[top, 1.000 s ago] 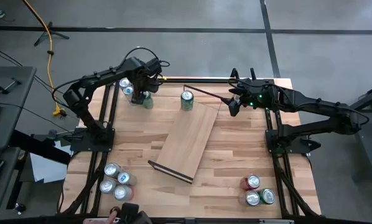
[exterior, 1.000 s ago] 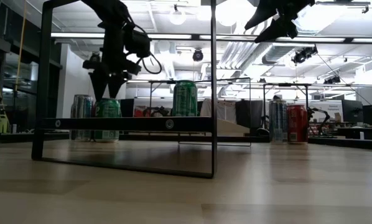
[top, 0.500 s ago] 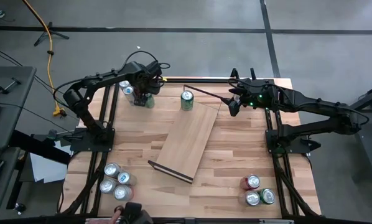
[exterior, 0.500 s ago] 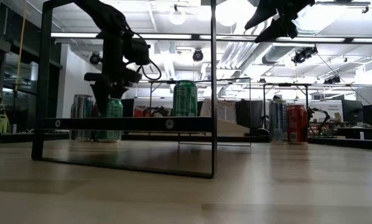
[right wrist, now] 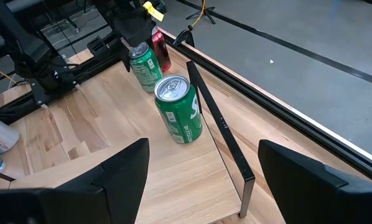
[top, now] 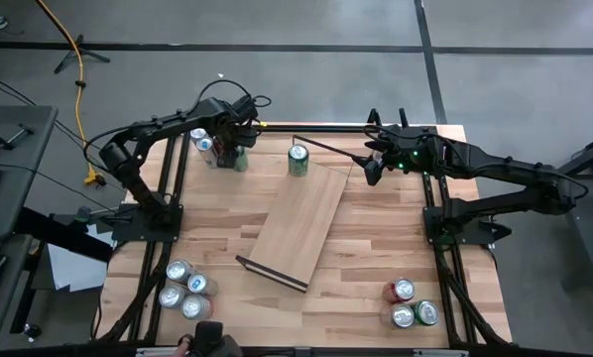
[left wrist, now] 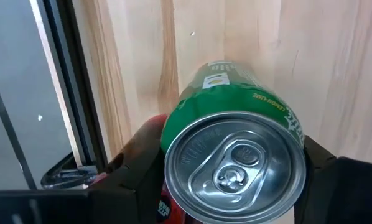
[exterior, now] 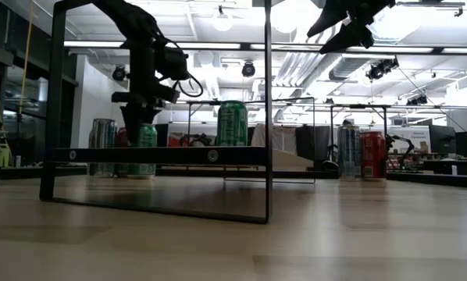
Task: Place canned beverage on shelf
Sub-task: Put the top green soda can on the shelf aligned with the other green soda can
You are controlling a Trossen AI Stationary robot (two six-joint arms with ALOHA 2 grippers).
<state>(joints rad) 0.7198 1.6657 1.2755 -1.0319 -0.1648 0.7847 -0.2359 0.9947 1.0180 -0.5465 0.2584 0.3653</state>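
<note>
Left gripper (left wrist: 236,180): clamped around green can (left wrist: 236,149) near table's far-left edge (top: 192,169), red can just beside | Right gripper (top: 372,169): fingers apart, raised beside shelf's far rail | Shelf (top: 298,220): diagonal mid-table, second green can (top: 297,159) at far end, board otherwise bare

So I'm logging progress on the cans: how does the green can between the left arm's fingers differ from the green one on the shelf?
The gripped can stands on the tabletop near the left rear corner, off the shelf; the other can stands on the shelf's far end. The left end effector has a finger on each side of the first; nothing touches the second, and the right end effector hovers open, apart from it. Both are green, upright and unopened.
</note>
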